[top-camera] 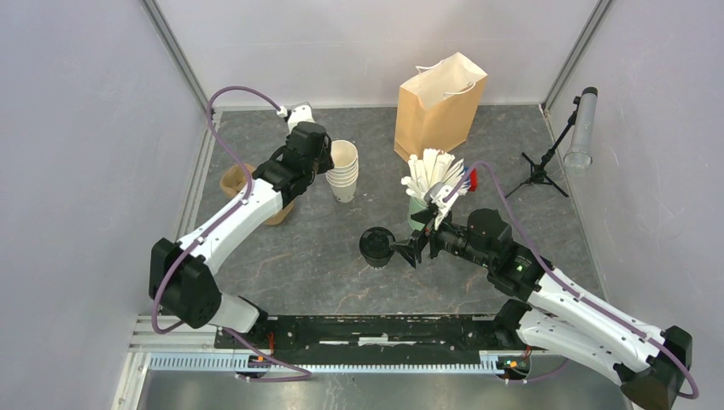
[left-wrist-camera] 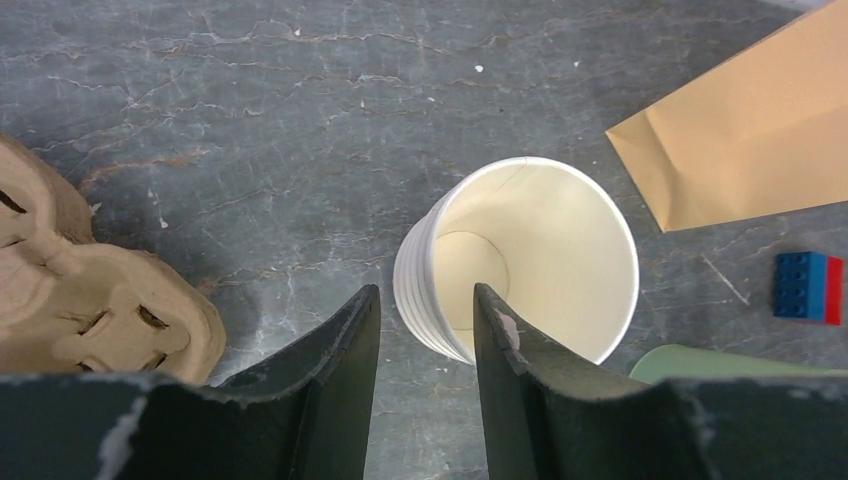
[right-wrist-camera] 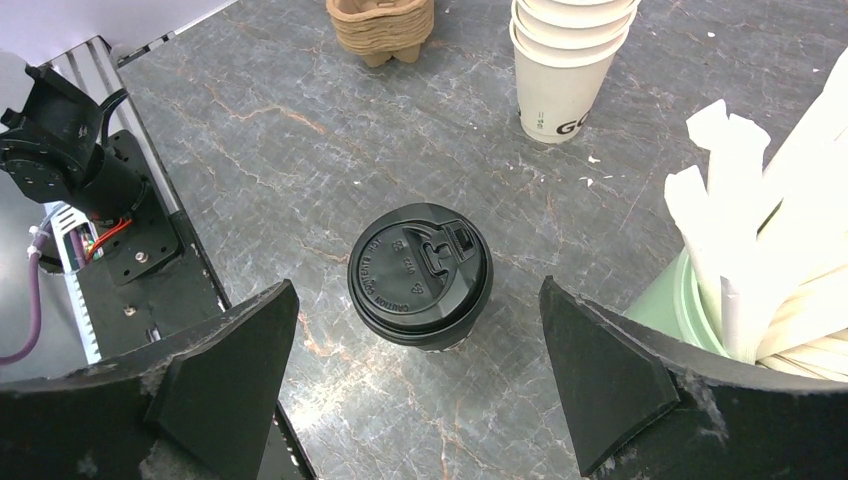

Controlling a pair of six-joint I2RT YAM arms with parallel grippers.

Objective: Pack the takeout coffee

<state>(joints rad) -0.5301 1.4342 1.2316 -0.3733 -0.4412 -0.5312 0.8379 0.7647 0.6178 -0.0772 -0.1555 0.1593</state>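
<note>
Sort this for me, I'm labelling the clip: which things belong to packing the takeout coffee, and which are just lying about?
Job: lidded coffee cup; brown paper bag; probably the cardboard cup carrier.
Lying about: stack of lidless cups; green cup of white sticks; blue-and-red block.

Bright, even overhead light casts soft, faint shadows; all three views are sharp.

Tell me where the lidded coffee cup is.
In the top view the lidded coffee cup stands mid-table, just left of the open right gripper, near the green stick cup.
</note>
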